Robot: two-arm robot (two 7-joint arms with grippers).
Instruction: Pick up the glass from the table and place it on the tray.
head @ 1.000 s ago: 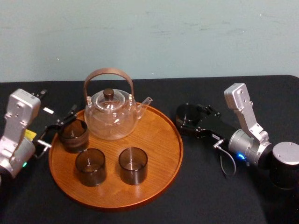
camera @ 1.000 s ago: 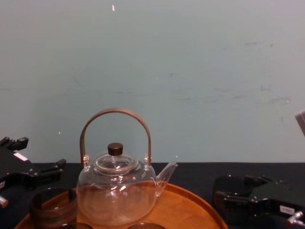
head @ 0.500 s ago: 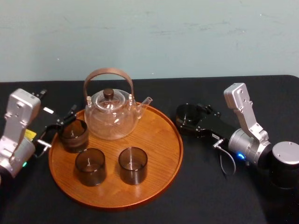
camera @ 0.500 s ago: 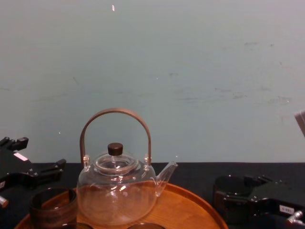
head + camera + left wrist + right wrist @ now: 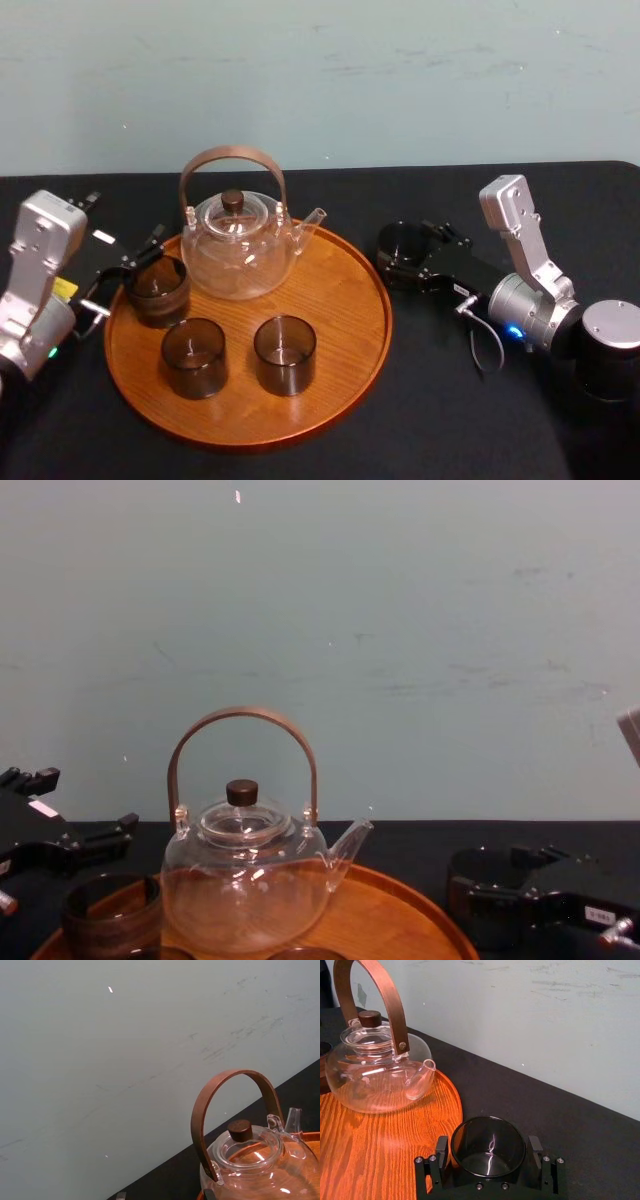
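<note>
the left gripper [image 5: 125,272] rests open by the tray's [image 5: 345,335] left edge. the glass [image 5: 403,243] stands on the black table [image 5: 450,420], just right of the tray. the right gripper [image 5: 488,1147] is open around it. grip it and lift it straight up, slowly, over the rim and away from the teapot [image 5: 238,245].

The left arm [image 5: 40,270] is a boxy silver-grey link with a yellow tag and a small green light. The left pincer [image 5: 135,258] is black and carries a white label. The right arm [image 5: 525,250] is also silver-grey, with a blue light, a round black joint and a looping grey cable. The right pincer [image 5: 488,1152] is black, with silver screws along its base.
</note>
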